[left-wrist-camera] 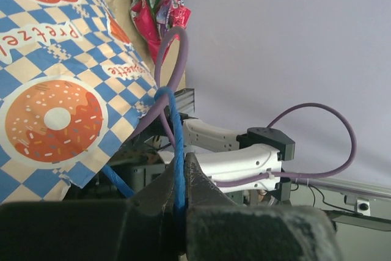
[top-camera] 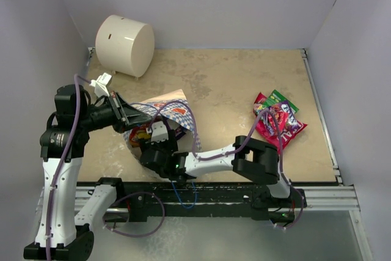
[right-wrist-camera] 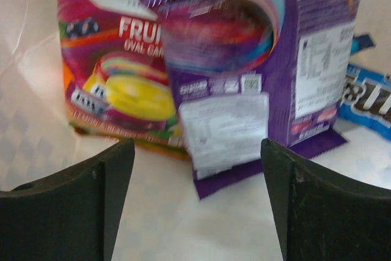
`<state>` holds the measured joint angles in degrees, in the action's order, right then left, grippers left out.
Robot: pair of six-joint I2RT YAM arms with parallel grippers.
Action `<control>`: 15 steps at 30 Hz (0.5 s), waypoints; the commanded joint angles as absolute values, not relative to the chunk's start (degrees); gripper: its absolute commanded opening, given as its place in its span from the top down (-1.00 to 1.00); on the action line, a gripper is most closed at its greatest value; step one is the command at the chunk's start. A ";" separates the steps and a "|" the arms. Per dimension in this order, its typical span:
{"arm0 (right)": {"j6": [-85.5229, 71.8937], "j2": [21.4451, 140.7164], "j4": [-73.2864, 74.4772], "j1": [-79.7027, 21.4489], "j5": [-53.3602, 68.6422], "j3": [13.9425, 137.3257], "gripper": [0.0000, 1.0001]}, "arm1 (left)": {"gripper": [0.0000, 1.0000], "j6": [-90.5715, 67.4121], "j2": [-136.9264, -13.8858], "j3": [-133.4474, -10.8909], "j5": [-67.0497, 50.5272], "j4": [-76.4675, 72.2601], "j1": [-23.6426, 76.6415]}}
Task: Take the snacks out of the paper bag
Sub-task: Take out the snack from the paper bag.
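My left gripper (left-wrist-camera: 181,181) pinches the paper bag's (top-camera: 174,109) cord while my right gripper (right-wrist-camera: 197,151) sits spread inside the bag.

On the tan table (top-camera: 244,77), a cream cylinder (top-camera: 125,45) lies at the far left corner. The blue-and-white checked bag lies at centre-left, just in front of my bases. Well apart, on the right, a pile of red and magenta snacks (top-camera: 278,120) lies on the table. My right fingers (right-wrist-camera: 67,203) stand wide apart on the bag's cream inside, touching nothing. Just beyond them are a purple packet (right-wrist-camera: 263,90), an orange-and-magenta packet (right-wrist-camera: 113,71) to its left and a blue packet (right-wrist-camera: 369,99) at its right. My left jaws are closed tight on the thin blue cord handle (left-wrist-camera: 177,139).
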<state>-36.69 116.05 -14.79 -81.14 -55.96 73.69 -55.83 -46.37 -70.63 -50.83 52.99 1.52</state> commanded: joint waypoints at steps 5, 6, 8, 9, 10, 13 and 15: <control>-25.42 117.61 -27.76 -77.35 -51.61 72.27 -0.99 | 1.00 -53.30 -46.55 -74.20 -53.68 54.83 1.60; -25.17 118.10 -27.13 -77.39 -51.82 72.75 -0.99 | 1.00 -53.17 -46.78 -74.37 -53.70 54.96 1.60; -25.09 119.09 -25.68 -77.34 -52.52 73.96 -0.99 | 1.00 -52.78 -47.30 -74.77 -53.64 55.38 1.60; -25.24 119.60 -25.25 -77.30 -52.83 74.28 -0.99 | 1.00 -52.59 -47.56 -74.97 -53.57 55.64 1.58; -25.46 120.24 -24.79 -77.22 -53.26 74.86 -0.99 | 1.00 -52.40 -47.69 -75.19 -53.51 55.90 1.58; -27.15 122.40 -21.46 -76.56 -54.47 77.07 -0.91 | 1.00 -52.36 -47.75 -75.31 -53.39 56.07 1.58; -28.47 122.91 -19.29 -75.96 -55.16 77.71 -0.74 | 1.00 -52.18 -47.87 -75.62 -53.20 56.52 1.65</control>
